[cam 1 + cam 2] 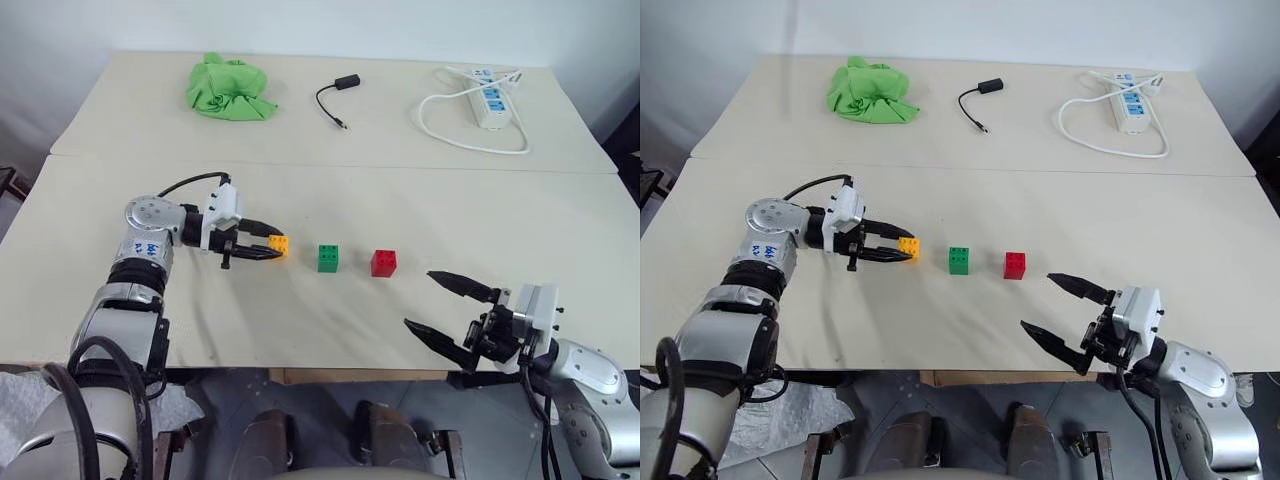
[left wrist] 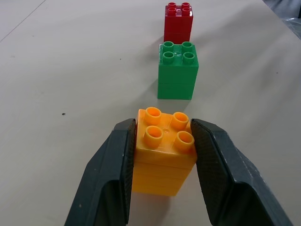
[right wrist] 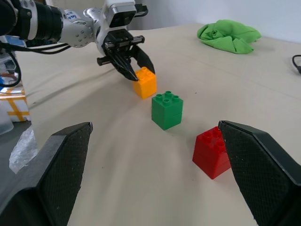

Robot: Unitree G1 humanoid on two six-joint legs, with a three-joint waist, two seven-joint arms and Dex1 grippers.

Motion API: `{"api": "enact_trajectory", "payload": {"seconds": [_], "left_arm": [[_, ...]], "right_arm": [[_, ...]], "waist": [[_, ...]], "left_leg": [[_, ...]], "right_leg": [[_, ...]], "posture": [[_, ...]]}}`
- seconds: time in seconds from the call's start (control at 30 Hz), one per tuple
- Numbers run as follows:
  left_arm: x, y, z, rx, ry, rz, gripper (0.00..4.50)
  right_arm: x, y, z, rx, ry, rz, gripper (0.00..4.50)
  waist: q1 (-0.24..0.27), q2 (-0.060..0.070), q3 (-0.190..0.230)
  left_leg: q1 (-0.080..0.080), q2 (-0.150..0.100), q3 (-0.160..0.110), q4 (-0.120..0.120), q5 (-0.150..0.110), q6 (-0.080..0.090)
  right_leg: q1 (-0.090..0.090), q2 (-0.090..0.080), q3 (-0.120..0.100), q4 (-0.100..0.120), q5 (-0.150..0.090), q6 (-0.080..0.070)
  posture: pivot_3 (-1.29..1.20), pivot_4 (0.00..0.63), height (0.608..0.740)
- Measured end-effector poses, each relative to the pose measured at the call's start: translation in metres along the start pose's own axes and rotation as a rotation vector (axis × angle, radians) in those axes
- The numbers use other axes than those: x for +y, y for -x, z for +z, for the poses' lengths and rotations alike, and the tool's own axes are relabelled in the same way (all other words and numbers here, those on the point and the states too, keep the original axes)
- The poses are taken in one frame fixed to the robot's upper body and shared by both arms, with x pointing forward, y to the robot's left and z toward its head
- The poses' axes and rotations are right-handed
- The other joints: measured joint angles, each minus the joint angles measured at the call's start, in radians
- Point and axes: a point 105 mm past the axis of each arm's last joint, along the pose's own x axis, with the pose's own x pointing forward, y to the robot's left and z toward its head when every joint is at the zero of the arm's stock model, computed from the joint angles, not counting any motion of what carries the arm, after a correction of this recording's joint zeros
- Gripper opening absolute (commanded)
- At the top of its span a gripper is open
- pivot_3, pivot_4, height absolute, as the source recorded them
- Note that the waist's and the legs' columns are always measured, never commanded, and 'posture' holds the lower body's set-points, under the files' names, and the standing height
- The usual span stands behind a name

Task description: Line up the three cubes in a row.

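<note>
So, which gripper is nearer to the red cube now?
The right gripper. It is open, just in front of the red cube near the table edge. The left gripper is shut on the orange-yellow cube, beyond the green cube.

Even, bright, diffuse light falls across the pale tabletop (image 1: 400, 200), with no hard glare anywhere. Shadows are soft and short: a faint one sits under the green cloth (image 1: 229, 88), and small dim patches lie just beside the three cubes (image 1: 328, 258). In the left wrist view the orange-yellow brick (image 2: 163, 153) is crisp while the red brick (image 2: 178, 21) beyond is slightly softer. In the right wrist view the near black fingers (image 3: 59, 167) are out of focus, and the tabletop's lines bow slightly toward the edges.
</note>
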Motion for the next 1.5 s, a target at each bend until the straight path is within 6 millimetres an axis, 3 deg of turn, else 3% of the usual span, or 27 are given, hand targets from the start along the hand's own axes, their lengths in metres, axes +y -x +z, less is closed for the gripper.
{"api": "enact_trajectory", "payload": {"seconds": [0.07,0.13,0.27,0.67,0.77,0.9,0.93,1.3,1.5], "left_arm": [[0.0,-0.001,-0.001,-0.009,0.02,0.003,1.52],[0.001,-0.001,-0.001,-0.006,0.039,0.001,2.24],[-0.001,-0.001,-0.005,0.019,0.051,-0.007,3.27],[-0.003,0.001,-0.012,0.045,0.021,0.007,3.27],[-0.001,0.002,-0.014,0.055,0.019,0.036,2.71],[-0.002,0.003,-0.017,0.046,0.035,0.049,1.56],[-0.002,0.003,-0.017,0.045,0.034,0.048,1.48],[-0.007,-0.001,-0.016,0.042,0.012,-0.004,1.48],[-0.007,-0.002,-0.016,0.049,0.005,-0.007,1.48]], "right_arm": [[0.0,0.001,0.001,-0.001,-0.001,-0.002,4.5],[-0.001,0.002,0.001,0.007,0.0,0.0,4.5],[-0.002,0.004,0.002,0.012,0.006,0.0,4.5],[-0.004,0.001,0.006,-0.001,0.024,0.028,4.5],[-0.004,0.0,0.007,-0.003,0.026,0.029,4.5],[-0.004,-0.001,0.008,-0.007,0.029,0.034,4.5],[-0.004,-0.002,0.007,-0.007,0.028,0.035,4.5],[0.0,0.002,0.004,0.012,0.013,0.065,4.5],[-0.008,0.017,-0.004,0.056,-0.018,0.072,4.5]], "waist": [[0.003,0.0,0.0],[0.004,0.0,0.0],[0.004,0.0,0.0],[0.004,0.0,0.0],[0.004,0.0,0.0],[0.004,0.0,0.0],[0.004,0.0,0.0],[0.005,0.0,0.0],[0.006,0.0,0.0]], "left_leg": [[0.0,0.0,0.0,0.0,0.0,0.0],[0.0,0.0,0.0,0.0,0.0,0.0],[0.0,0.0,0.0,0.0,0.0,0.0],[-0.001,0.0,-0.001,0.0,0.0,0.001],[-0.001,0.0,-0.001,0.0,0.0,0.001],[0.0,0.0,-0.001,0.0,0.0,0.001],[0.0,0.0,-0.001,0.0,0.0,0.001],[0.0,0.0,-0.001,0.0,0.0,0.001],[0.0,0.0,-0.001,0.001,0.0,0.001]], "right_leg": [[0.0,0.0,0.0,0.0,0.0,0.0],[0.0,0.0,0.0,0.0,0.0,0.0],[0.0,0.0,0.0,0.0,0.0,0.0],[0.0,0.0,0.0,0.0,0.0,0.0],[0.0,0.0,0.0,0.0,0.0,0.0],[0.0,0.0,0.0,0.0,0.0,0.0],[0.0,0.0,0.0,0.0,0.0,0.0],[0.0,0.0,0.0,0.0,0.0,0.0],[0.001,0.0,0.0,0.0,0.0,0.0]], "posture": [[0.0,0.15,0.74],[0.0,0.15,0.74],[0.0,0.15,0.74],[0.0,0.15,0.74],[0.0,0.15,0.74],[0.0,0.15,0.74],[0.0,0.15,0.74],[0.0,0.15,0.74],[0.0,0.15,0.74]]}}
